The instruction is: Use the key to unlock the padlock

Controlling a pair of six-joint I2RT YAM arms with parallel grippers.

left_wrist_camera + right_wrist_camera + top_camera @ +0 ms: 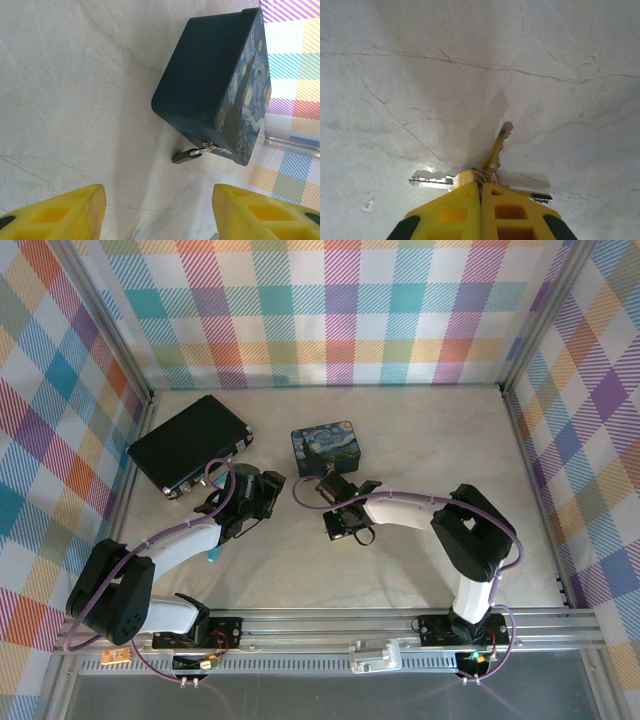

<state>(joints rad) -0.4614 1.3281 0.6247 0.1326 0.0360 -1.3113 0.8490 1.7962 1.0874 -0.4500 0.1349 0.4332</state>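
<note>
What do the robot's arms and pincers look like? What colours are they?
The left arm and right arm have white tube sections between chunky black joints, with a purple cable looping along each. The left pincer and right pincer have blocky yellow fingers with square hollows and black patches near the base.

In the left wrist view, the padlock [186, 156] reaches you as a small, soft-edged dark shape. Its keyhole is too blurred to find, and its shackle merges into the clasp on the tin [210, 75]. The bottom edge cuts off the left gripper [158, 200] below two yellow fingertips. In the right wrist view, the right gripper [480, 192] covers the heads of the keys [501, 142], and one blade is half hidden beside a finger. From above, a light-blue stick [213, 558] lies mostly under the left arm.
</note>
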